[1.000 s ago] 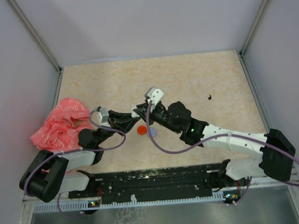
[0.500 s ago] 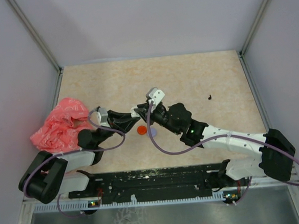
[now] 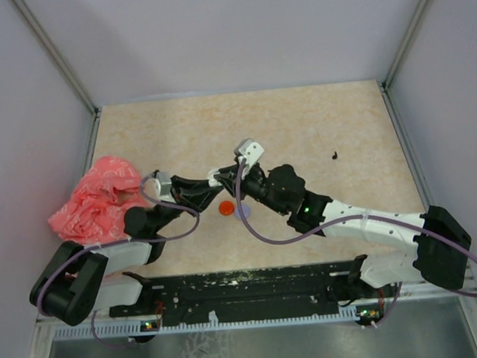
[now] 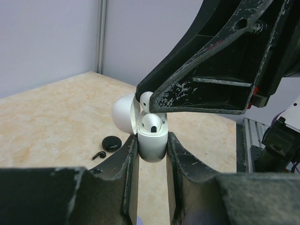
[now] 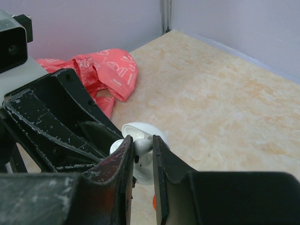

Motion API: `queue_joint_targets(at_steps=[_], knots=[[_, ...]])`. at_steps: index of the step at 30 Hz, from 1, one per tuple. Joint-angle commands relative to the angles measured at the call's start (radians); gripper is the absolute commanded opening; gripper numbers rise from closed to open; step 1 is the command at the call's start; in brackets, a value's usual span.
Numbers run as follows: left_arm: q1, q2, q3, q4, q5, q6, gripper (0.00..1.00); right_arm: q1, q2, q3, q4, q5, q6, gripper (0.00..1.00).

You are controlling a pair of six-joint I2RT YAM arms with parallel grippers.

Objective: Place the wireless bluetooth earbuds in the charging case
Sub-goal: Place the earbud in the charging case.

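Observation:
My left gripper is shut on the white charging case and holds it upright above the table with its lid open. One white earbud sits in the case. My right gripper is shut on a second white earbud and holds it at the case's mouth. In the top view both grippers meet at the table's middle. A black earbud lies on the table.
A crumpled pink bag lies at the left edge. A red disc and a lilac disc lie just below the grippers. A black disc lies by the black earbud, which is hidden under the right arm in the top view.
The right arm has stayed still at the case. Both grippers keep their holds and the case stays in place.

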Motion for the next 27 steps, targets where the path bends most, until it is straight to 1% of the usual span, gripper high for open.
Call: queue_joint_targets(at_steps=[1, 3, 6, 11, 13, 15, 19, 21, 25, 27], knots=[[0.005, -0.010, 0.016, 0.272, -0.041, 0.002, 0.00, 0.019, -0.027, 0.010, -0.007, -0.012, 0.048, 0.20], [0.004, -0.009, 0.013, 0.272, -0.034, 0.004, 0.00, 0.019, -0.041, 0.010, -0.013, 0.005, 0.048, 0.27], [0.005, -0.007, 0.009, 0.272, -0.028, 0.009, 0.00, 0.019, -0.060, 0.016, -0.037, 0.022, 0.046, 0.34], [0.005, 0.000, 0.006, 0.272, -0.006, 0.012, 0.00, 0.017, -0.113, 0.025, -0.084, 0.055, 0.023, 0.41], [0.004, 0.009, 0.000, 0.272, 0.003, 0.008, 0.00, 0.002, -0.141, 0.039, -0.122, 0.037, 0.013, 0.43], [0.005, 0.019, -0.004, 0.271, 0.013, 0.002, 0.00, -0.040, -0.165, 0.064, -0.177, -0.041, 0.018, 0.45], [0.004, 0.038, 0.006, 0.267, 0.066, -0.017, 0.00, -0.186, -0.170, 0.144, -0.320, -0.350, 0.088, 0.49], [0.005, 0.044, 0.015, 0.266, 0.101, -0.024, 0.00, -0.251, -0.162, 0.163, -0.357, -0.470, 0.113, 0.54], [0.005, 0.057, 0.045, 0.271, 0.177, -0.046, 0.00, -0.335, -0.137, 0.171, -0.359, -0.680, 0.172, 0.60], [0.005, 0.064, 0.063, 0.272, 0.215, -0.060, 0.00, -0.370, -0.115, 0.169, -0.326, -0.781, 0.213, 0.60]])
